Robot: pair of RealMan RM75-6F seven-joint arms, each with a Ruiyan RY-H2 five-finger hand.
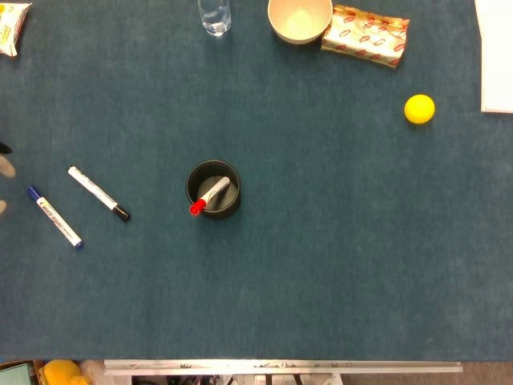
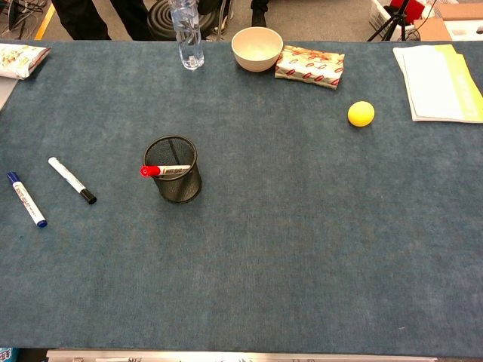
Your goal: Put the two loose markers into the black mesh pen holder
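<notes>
Two loose markers lie on the blue cloth at the left: a black-capped marker (image 1: 98, 192) (image 2: 72, 180) and, left of it, a blue-capped marker (image 1: 54, 216) (image 2: 26, 199). The black mesh pen holder (image 1: 229, 207) (image 2: 182, 188) stands upright right of them, with a red-capped marker (image 1: 210, 195) (image 2: 166, 170) leaning inside. Only the fingertips of my left hand (image 1: 5, 167) show at the left edge of the head view, apart from each other, left of the blue marker and touching nothing. My right hand shows in neither view.
Along the far edge stand a water bottle (image 1: 215, 16) (image 2: 186, 34), a cream bowl (image 1: 276, 28) (image 2: 257, 56) and a red-and-white snack packet (image 1: 365, 34) (image 2: 309, 66). A yellow ball (image 1: 419, 108) (image 2: 361, 113) and papers (image 2: 438, 81) are at the right; another packet (image 2: 21, 59) is far left.
</notes>
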